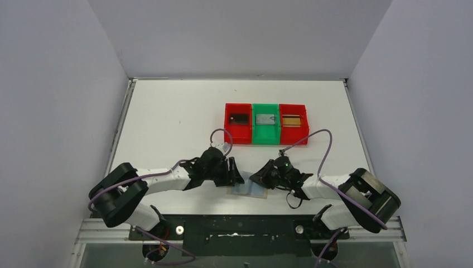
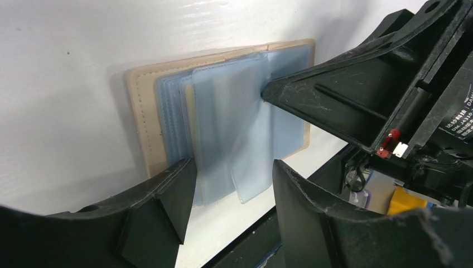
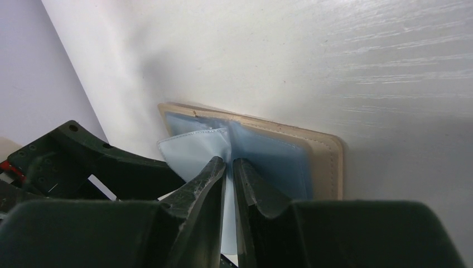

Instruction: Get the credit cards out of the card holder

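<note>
Right claw [image 3: 230, 164] clamped on card holder [image 1: 249, 190], left claw [image 1: 237, 177] alongside; trays [image 1: 266, 124] well behind.

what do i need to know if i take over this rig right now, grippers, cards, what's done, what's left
Left gripper: open, fingers either side of the fanned sleeve ends, holding nothing.
Right gripper: shut on one pale blue sleeve.
Card holder: lies open between the two grippers.
Done, it seems: one card in each of the three trays: dark card, grey card, tan card.
Left: check the other sleeves. Those that show look empty, but some are hidden.
</note>
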`<state>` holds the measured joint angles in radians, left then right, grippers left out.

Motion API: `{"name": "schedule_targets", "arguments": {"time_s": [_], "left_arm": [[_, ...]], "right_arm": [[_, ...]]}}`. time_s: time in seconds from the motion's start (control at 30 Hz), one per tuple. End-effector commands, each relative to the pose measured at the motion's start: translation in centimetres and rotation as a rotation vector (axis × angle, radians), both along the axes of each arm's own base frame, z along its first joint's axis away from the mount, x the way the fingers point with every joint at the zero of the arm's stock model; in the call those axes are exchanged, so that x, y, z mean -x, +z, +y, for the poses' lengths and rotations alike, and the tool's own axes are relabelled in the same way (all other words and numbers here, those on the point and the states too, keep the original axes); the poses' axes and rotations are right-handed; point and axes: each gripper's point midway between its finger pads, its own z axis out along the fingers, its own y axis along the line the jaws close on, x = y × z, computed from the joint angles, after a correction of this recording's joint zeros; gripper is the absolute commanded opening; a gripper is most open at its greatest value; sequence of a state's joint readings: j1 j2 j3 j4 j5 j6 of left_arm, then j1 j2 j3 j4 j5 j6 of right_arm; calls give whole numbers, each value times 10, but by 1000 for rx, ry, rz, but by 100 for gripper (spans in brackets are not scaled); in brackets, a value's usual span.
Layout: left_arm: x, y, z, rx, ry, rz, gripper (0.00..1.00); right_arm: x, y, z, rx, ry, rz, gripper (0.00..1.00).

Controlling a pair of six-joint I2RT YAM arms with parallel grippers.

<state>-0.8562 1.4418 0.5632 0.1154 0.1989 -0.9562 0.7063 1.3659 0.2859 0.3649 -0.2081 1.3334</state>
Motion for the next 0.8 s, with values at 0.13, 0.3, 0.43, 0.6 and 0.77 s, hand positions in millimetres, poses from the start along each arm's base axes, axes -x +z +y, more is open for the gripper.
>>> {"name": "schedule_targets", "arguments": {"time_s": [0.13,0.3,0.43,0.6,0.77], "left_arm": [[-2,5,-14,3,-32,-25,53],[-2,20,-25,65,-55,-42,52],[-9,29,-24,51,-41,-69,52],[-10,36,-28,73,-47,-82,50],[-6,41,-36,129,-71,-79,49]], "right_arm": [[6,-24,-22,113,-39,53,15],[5,-22,-20,107,-34,45,18],[3,-18,-18,105,-20,27,23],[0,-11,-14,91,-10,1,26],[-4,-2,-8,64,7,-30,30]]}}
